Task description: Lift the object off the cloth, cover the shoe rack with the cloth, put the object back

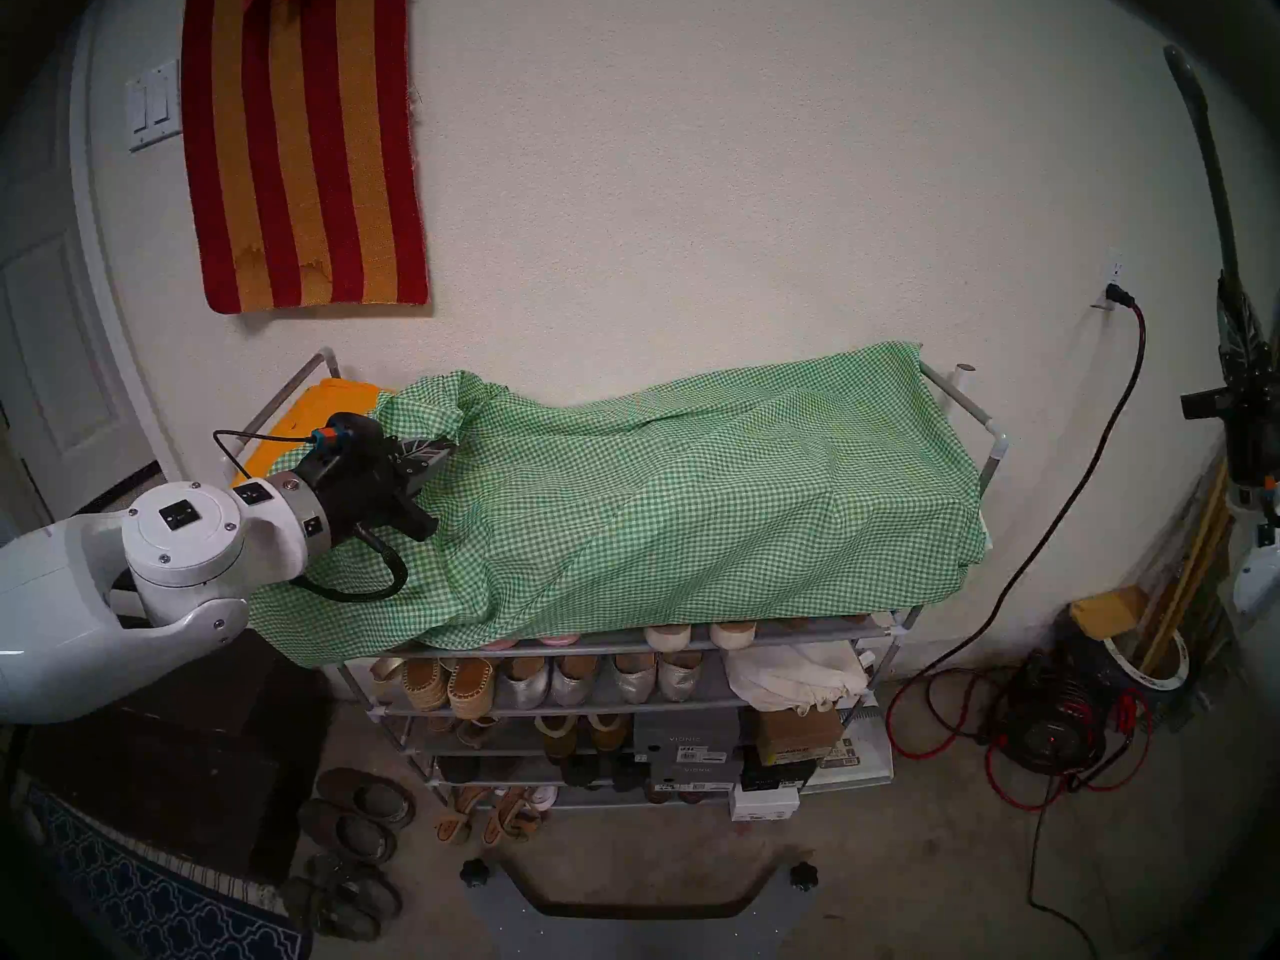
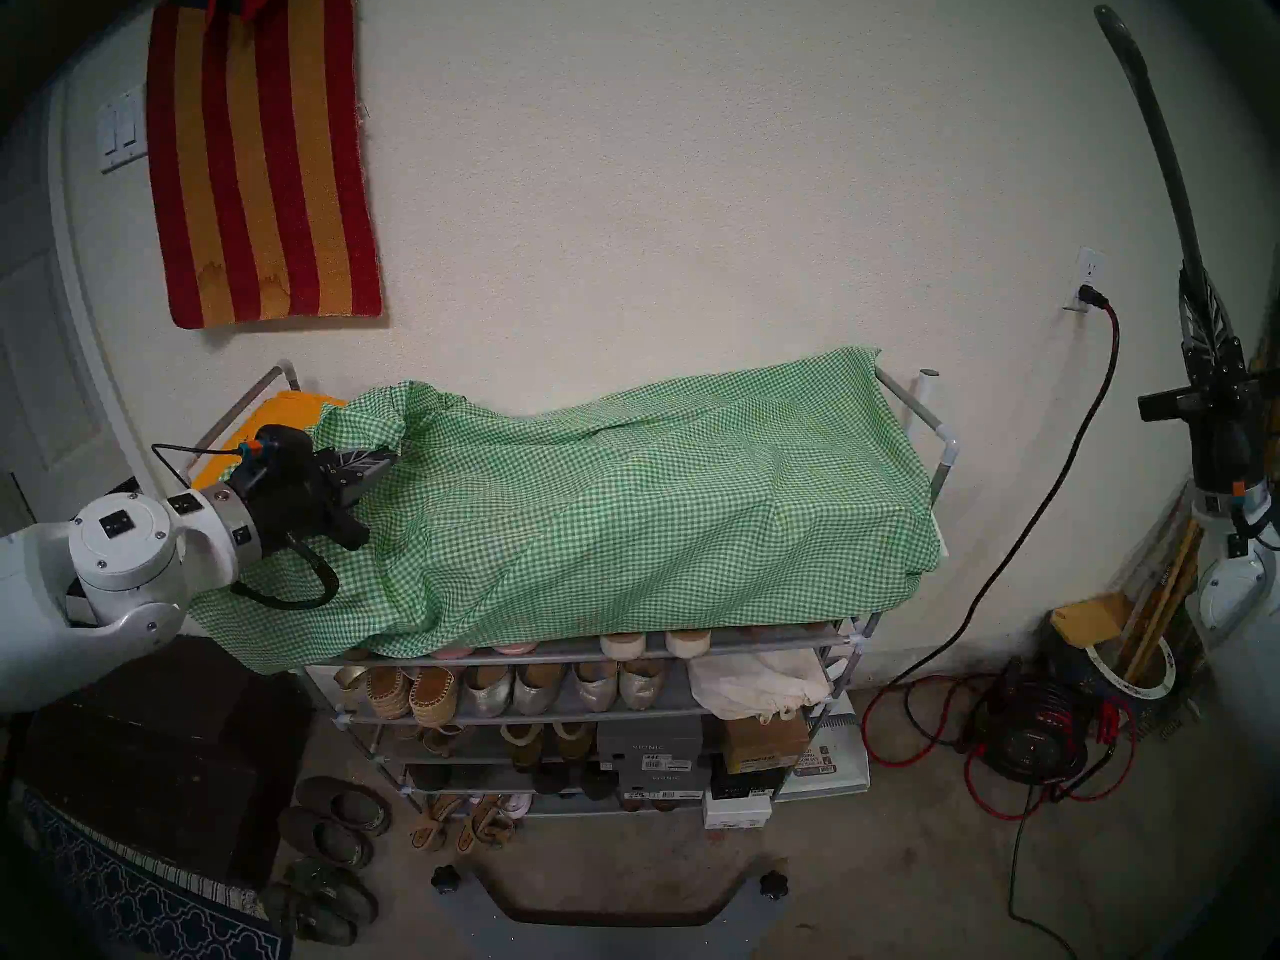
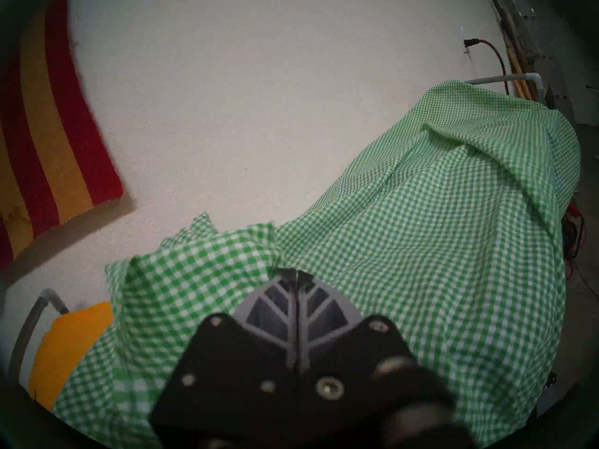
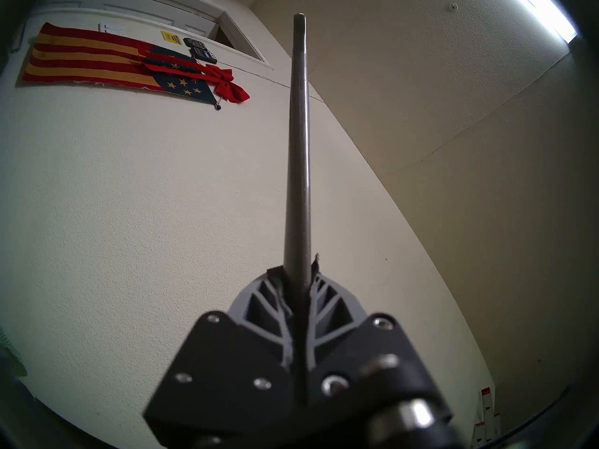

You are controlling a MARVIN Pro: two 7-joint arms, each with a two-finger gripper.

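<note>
The covering step is underway: the left hand (image 3: 296,273) is clamped on a bunched fold of the cloth (image 1: 692,515), which drapes the rack (image 1: 990,453) ahead of it. The right hand (image 4: 299,270) grips the shoehorn (image 4: 299,147) pointing up. Next, that fold probably needs spreading over the orange cloth (image 1: 305,425) beside the left hand.

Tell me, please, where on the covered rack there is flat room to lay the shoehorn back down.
The long flat run of green checked cloth between the bunched folds by the left claw and the right side rail is bare. The left end is crowded: claw, folds, orange cloth.
</note>
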